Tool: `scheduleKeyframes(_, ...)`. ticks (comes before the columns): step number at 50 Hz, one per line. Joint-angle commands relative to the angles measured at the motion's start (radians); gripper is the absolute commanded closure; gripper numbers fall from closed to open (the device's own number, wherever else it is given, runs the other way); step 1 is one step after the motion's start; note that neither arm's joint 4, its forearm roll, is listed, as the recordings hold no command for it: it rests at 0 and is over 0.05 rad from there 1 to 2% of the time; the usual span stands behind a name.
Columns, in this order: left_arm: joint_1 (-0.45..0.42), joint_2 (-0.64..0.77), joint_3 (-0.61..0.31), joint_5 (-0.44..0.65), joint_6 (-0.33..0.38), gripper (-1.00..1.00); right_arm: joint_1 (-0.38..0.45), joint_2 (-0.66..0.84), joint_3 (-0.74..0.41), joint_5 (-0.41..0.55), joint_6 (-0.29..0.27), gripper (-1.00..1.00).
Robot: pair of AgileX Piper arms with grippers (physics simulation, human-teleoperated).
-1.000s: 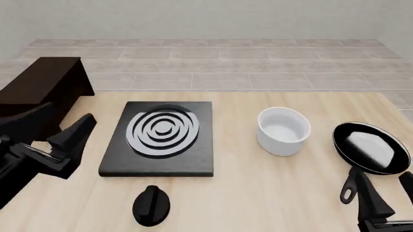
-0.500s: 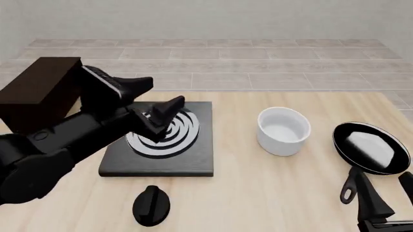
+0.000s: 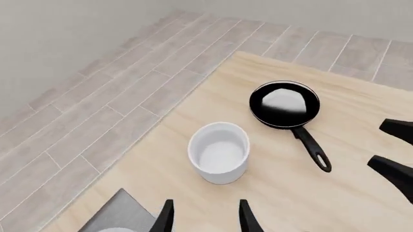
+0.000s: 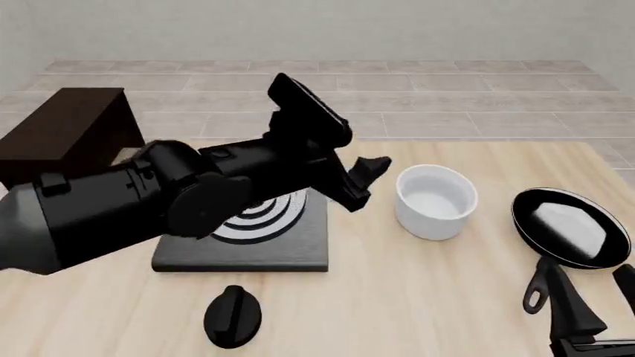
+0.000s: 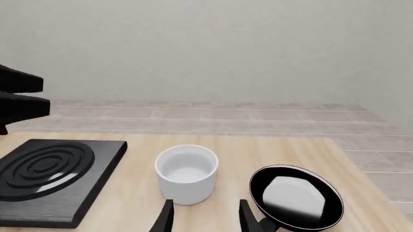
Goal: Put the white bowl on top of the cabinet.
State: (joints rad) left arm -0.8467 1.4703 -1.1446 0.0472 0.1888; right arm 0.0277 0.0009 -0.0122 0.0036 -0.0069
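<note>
Glossy white bowl (image 4: 436, 201), dark wooden cabinet (image 4: 62, 137), pale matt wood table (image 4: 417, 297).

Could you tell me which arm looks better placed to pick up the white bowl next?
The left, probably. The left gripper is open and hovers just beside the white bowl, on the cabinet side. The right gripper sits low at the near edge, in front of the frying pan.

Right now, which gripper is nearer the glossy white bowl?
Left. The left gripper is open just beside the white bowl, not touching; the right gripper sits low by the near edge.
</note>
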Motion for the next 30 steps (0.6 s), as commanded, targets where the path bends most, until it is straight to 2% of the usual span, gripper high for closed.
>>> scheduleKeyframes(1,-0.062,0.161,-0.198,0.124,0.045,-1.00,0.000,0.000,-0.002,-0.002,-0.004,-1.00)
scheduleKeyframes(11,-0.081,0.274,-0.338,0.218,0.076,-1.00,0.000,0.000,-0.003,0.004,0.001,-1.00)
scheduleKeyframes(14,-0.109,0.288,-0.370,0.255,0.063,-1.00,0.000,0.000,-0.001,0.001,0.000,-1.00)
scheduleKeyframes(22,-0.133,0.377,-0.424,0.331,0.119,-1.00,0.000,0.000,0.000,0.001,0.002,-1.00)
scheduleKeyframes(30,-0.165,0.436,-0.482,0.385,0.142,-1.00,0.000,0.000,-0.001,0.002,0.001,-1.00)
